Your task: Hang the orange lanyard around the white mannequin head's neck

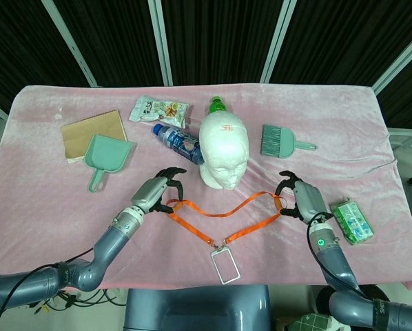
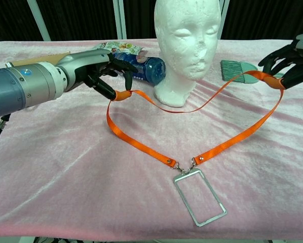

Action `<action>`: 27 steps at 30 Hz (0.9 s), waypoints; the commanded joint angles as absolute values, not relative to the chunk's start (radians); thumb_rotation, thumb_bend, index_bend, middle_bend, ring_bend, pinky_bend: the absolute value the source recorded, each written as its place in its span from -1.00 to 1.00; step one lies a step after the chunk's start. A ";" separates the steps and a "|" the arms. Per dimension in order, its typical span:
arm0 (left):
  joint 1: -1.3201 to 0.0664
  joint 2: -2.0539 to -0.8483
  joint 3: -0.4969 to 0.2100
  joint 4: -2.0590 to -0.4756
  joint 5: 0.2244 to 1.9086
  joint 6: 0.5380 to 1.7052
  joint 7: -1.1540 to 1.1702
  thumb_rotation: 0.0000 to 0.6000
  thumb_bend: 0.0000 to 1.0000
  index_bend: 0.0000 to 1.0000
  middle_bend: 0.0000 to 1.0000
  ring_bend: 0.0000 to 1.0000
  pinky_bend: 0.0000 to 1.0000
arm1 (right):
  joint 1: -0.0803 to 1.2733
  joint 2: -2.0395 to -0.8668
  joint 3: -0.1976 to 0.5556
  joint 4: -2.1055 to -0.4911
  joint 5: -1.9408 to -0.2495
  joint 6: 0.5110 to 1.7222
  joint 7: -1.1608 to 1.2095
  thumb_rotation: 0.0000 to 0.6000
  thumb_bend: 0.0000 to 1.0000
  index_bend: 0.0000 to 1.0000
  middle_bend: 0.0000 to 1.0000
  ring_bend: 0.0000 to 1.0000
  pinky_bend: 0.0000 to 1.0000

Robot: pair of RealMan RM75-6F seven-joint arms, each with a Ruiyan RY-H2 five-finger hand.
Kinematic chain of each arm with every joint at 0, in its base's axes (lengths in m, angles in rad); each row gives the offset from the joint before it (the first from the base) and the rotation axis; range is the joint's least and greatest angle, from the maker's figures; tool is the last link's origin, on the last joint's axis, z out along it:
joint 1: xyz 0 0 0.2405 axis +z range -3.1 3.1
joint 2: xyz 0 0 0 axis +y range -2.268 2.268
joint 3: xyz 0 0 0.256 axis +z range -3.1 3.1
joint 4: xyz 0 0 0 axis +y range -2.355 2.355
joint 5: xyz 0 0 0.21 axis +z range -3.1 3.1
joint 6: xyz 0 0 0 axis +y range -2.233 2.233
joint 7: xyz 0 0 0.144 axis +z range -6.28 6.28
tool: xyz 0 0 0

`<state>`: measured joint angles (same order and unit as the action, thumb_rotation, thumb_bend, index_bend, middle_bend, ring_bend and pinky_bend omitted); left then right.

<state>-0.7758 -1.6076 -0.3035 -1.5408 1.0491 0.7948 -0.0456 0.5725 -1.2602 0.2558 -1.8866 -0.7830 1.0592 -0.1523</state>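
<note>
Both hands — left hand, right hand — pinch the orange lanyard.

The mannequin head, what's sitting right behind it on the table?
Behind the mannequin head a green-capped bottle pokes out; its body is hidden. A blue bottle lies beside it.

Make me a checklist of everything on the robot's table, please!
Surface: pink cloth covering table.
Job's things: orange lanyard with badge holder in front of white mannequin head, not around its neck.
Clutter: blue bottle, green bottle, snack bag, dustpan, brush, notebook, green packet.
Hands: left hand and right hand each pinch the strap.
Cables: black, below the table's front left.
Surroundings: dark curtains.
</note>
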 commanded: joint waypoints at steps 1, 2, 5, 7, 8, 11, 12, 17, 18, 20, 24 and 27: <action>-0.768 -1.589 -0.308 -1.576 1.090 0.817 -0.067 1.00 -0.04 0.26 -0.77 -1.00 -1.00 | 0.545 -1.222 0.270 -1.932 -0.825 1.088 -0.115 1.00 0.02 0.47 -0.64 -0.52 -0.44; -0.767 -1.586 -0.308 -1.583 1.097 0.822 -0.069 1.00 -0.04 0.26 -0.77 -1.00 -1.00 | 0.541 -1.214 0.273 -1.941 -0.834 1.094 -0.109 1.00 0.02 0.47 -0.64 -0.52 -0.44; -0.758 -1.568 -0.318 -1.618 1.135 0.854 -0.086 1.00 -0.04 0.27 -0.77 -1.00 -1.00 | 0.515 -1.165 0.292 -1.999 -0.881 1.127 -0.077 1.00 0.02 0.47 -0.64 -0.52 -0.44; -0.752 -1.560 -0.326 -1.633 1.156 0.879 -0.100 1.00 -0.04 0.27 -0.77 -1.00 -1.00 | 0.502 -1.137 0.301 -2.029 -0.907 1.141 -0.060 1.00 0.02 0.47 -0.64 -0.52 -0.44; -0.749 -1.555 -0.330 -1.638 1.169 0.893 -0.105 1.00 -0.04 0.27 -0.77 -1.00 -1.00 | 0.497 -1.122 0.307 -2.042 -0.920 1.147 -0.053 1.00 0.02 0.47 -0.64 -0.52 -0.44; -0.739 -1.533 -0.344 -1.654 1.195 0.927 -0.125 1.00 -0.05 0.27 -0.77 -1.00 -1.00 | 0.493 -1.075 0.324 -2.076 -0.944 1.143 -0.037 1.00 0.02 0.47 -0.64 -0.52 -0.44; -0.739 -1.523 -0.350 -1.659 1.199 0.934 -0.130 1.00 -0.05 0.27 -0.77 -1.00 -1.00 | 0.496 -1.060 0.331 -2.084 -0.943 1.133 -0.031 1.00 0.02 0.47 -0.64 -0.52 -0.44; -0.742 -1.495 -0.398 -1.672 1.189 0.965 -0.150 1.00 -0.05 0.28 -0.77 -1.00 -1.00 | 0.530 -1.006 0.373 -2.102 -0.926 1.094 -0.032 1.00 0.03 0.47 -0.64 -0.52 -0.44; -0.744 -1.492 -0.411 -1.674 1.185 0.971 -0.158 1.00 -0.05 0.28 -0.77 -1.00 -1.00 | 0.540 -0.997 0.384 -2.102 -0.920 1.088 -0.036 1.00 0.03 0.47 -0.64 -0.52 -0.44; -0.751 -1.487 -0.432 -1.672 1.178 0.980 -0.165 1.00 -0.05 0.28 -0.77 -1.00 -1.00 | 0.559 -0.982 0.405 -2.102 -0.901 1.077 -0.040 1.00 0.03 0.47 -0.64 -0.52 -0.44; -0.773 -1.496 -0.465 -1.643 1.166 0.999 -0.163 1.00 -0.05 0.28 -0.77 -1.00 -1.00 | 0.611 -0.960 0.445 -2.089 -0.836 1.041 -0.056 1.00 0.03 0.47 -0.64 -0.52 -0.44; -0.791 -1.513 -0.484 -1.611 1.145 1.003 -0.169 1.00 -0.07 0.27 -0.77 -1.00 -1.00 | 0.654 -0.949 0.467 -2.070 -0.769 1.004 -0.067 1.00 0.03 0.47 -0.64 -0.52 -0.44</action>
